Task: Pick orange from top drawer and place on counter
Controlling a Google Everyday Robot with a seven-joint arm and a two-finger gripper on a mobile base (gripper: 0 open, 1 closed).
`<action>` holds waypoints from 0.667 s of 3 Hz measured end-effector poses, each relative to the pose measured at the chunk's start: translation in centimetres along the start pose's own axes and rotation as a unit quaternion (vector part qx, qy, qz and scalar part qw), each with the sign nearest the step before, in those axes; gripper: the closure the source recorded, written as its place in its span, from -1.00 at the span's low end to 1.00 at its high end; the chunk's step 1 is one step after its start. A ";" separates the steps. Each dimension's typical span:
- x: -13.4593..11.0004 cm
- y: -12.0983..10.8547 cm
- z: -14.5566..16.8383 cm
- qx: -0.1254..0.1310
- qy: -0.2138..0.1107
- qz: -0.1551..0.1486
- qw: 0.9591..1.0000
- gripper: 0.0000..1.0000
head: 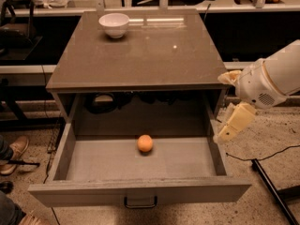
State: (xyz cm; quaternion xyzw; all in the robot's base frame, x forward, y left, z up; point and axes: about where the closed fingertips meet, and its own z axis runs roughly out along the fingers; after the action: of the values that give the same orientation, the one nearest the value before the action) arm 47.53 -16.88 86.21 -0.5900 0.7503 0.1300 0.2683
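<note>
One camera looks steeply down from above and in front of the glossy grey-brown square bench [140,55], near enough that the wide grey-brown open top drawer [140,191] fills the lower frame. The cream end effector [233,117] enters at middle right.
</note>
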 end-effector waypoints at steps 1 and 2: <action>1.0 -0.2 4.7 -0.020 -0.006 -0.002 1.000 -1.00; 1.3 -0.1 9.0 -0.024 -0.004 -0.011 1.000 -1.00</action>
State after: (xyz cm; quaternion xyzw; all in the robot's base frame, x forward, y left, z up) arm 49.66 -13.38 78.07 -0.6040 0.7395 0.1470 0.2583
